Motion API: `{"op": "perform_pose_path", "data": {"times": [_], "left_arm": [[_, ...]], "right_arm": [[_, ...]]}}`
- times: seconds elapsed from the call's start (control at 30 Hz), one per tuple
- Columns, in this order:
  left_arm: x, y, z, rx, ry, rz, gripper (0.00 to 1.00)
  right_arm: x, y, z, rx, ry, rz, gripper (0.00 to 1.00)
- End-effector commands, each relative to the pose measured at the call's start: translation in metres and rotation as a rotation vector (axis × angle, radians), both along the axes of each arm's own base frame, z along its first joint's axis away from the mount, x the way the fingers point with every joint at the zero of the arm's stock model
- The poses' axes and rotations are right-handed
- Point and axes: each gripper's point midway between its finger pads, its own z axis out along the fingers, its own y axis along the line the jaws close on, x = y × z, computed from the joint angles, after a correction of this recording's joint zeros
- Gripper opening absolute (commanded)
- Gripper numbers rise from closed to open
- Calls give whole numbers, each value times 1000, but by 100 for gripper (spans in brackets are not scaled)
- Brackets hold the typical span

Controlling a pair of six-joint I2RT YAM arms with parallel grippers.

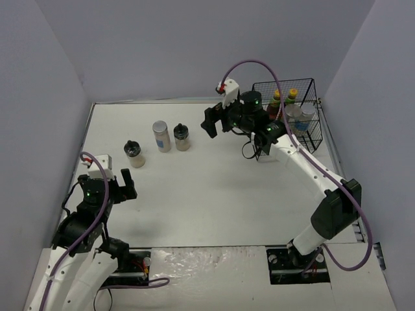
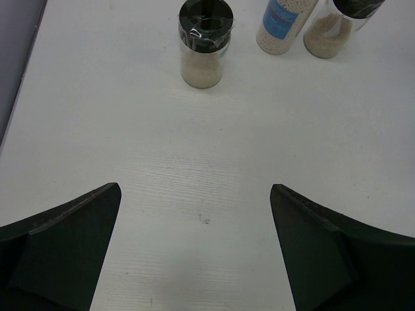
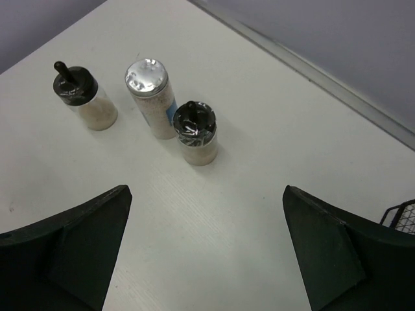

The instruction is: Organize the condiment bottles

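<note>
1. Left gripper (image 1: 124,186) sits at the near left of the white table (image 1: 214,194). Its fingers are spread wide and empty, and its wrist view shows only bare tabletop in the gap.
2. Just beyond it, on the left side of the table, a first black-capped shaker (image 1: 134,153) stands upright with pale grains inside.
3. To the right and slightly farther back, a silver-lidded jar (image 1: 161,137) with a blue label stands upright. The second black-capped shaker (image 1: 182,137) stands just beside it on the right; I cannot tell whether the two touch.
4. Right of that pair, toward the far middle, the right gripper (image 1: 213,123) hovers above the table. Its fingers are parted with nothing between them, and they point left toward the three containers.
5. At the far right corner stands a black wire basket (image 1: 312,133). It holds two dark sauce bottles (image 1: 276,98) with yellow caps, side by side along its far side. Two pale lidded jars (image 1: 303,118) stand nearer and to the right inside it.
</note>
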Motion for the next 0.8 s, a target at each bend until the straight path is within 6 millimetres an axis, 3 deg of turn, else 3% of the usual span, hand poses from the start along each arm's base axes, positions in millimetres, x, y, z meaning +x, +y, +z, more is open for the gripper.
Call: {"op": "perform_pose_path", "data": {"times": [0.0, 0.1, 0.17, 0.23, 0.27, 0.47, 0.57, 0.77], "left_arm": [[27, -4, 27, -32, -102, 26, 97], [62, -20, 47, -59, -136, 10, 97], [94, -32, 49, -55, -125, -2, 97], [121, -43, 71, -67, -167, -25, 97], [135, -49, 72, -67, -161, -35, 97], [230, -86, 60, -49, -100, -90, 97], [263, -95, 52, -32, -61, -101, 97], [302, -98, 25, -16, 15, -101, 97]], "right_arm": [[4, 19, 10, 45, -59, 50, 100], [-1, 13, 2, 53, -52, 23, 100], [-5, 7, -2, 49, -47, 5, 100], [-12, -2, -8, 44, -40, -23, 100], [-15, -5, -8, 47, -40, -34, 100], [-35, -28, -17, 53, -30, -92, 100], [-44, -34, -14, 80, -30, -104, 100], [-53, -47, -18, 83, -30, -121, 100]]}}
